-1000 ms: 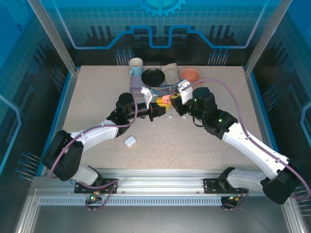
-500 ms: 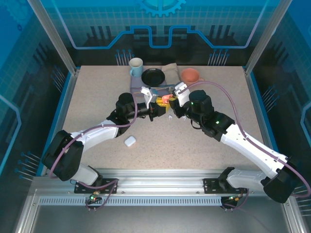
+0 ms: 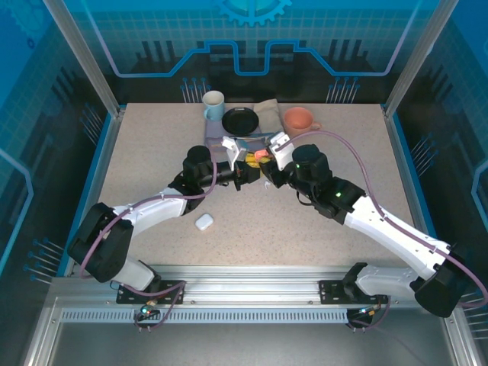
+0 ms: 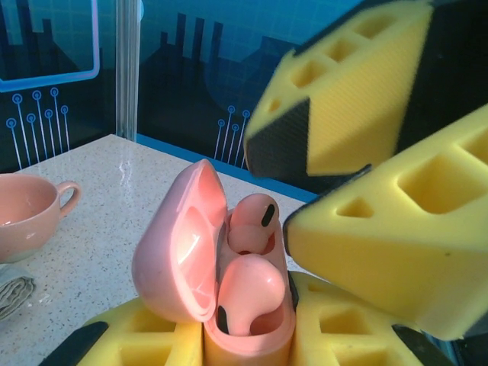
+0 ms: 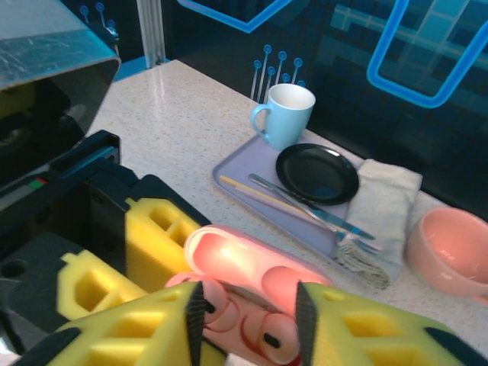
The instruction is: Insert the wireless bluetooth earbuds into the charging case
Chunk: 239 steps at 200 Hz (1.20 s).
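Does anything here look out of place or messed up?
Nothing spilled or broken. One small oddity: a white case lies alone on the table, apart from the open pink case holding two pink earbuds.

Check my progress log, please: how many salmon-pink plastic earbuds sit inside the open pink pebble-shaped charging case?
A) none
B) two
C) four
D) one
B: two salmon-pink plastic earbuds sit side by side in the wells of the open pink pebble-shaped charging case.

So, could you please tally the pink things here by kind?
pink charging case: 1
pink earbuds seated in it: 2
pink cup: 1
Total: 4
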Each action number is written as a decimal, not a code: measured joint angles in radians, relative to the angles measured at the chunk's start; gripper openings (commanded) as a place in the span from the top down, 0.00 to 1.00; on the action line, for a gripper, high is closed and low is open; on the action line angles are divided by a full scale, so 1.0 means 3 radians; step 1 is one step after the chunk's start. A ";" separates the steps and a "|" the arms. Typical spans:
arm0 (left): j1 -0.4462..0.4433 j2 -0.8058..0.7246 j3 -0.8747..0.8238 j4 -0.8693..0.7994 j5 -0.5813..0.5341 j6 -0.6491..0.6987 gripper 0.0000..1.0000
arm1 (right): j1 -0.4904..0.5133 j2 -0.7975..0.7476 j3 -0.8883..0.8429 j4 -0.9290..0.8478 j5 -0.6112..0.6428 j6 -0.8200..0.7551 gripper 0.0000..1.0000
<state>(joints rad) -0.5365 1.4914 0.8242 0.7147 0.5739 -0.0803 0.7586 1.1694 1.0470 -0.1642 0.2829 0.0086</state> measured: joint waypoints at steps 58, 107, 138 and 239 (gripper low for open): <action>0.0013 0.0000 -0.0001 0.0053 -0.0001 0.0000 1.00 | -0.0254 -0.0001 0.0154 -0.0127 -0.0106 0.0394 0.34; 0.0011 0.0000 -0.0001 0.0074 -0.0001 0.0000 1.00 | -0.0638 -0.0062 0.0271 -0.0184 -0.0408 0.0828 0.31; 0.0011 0.0000 -0.0001 0.0078 0.0008 0.0003 1.00 | -0.0896 -0.0039 0.0354 -0.0268 -0.0746 0.1063 0.27; 0.0011 0.0010 0.0025 0.0009 0.0287 0.0013 1.00 | -0.1307 0.0894 0.0903 -0.0492 -0.2530 0.1391 0.24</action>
<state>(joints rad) -0.5331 1.4944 0.8318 0.7174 0.6601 -0.0765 0.3664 1.4376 1.3178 -0.3119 -0.4763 0.4259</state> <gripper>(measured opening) 0.247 0.763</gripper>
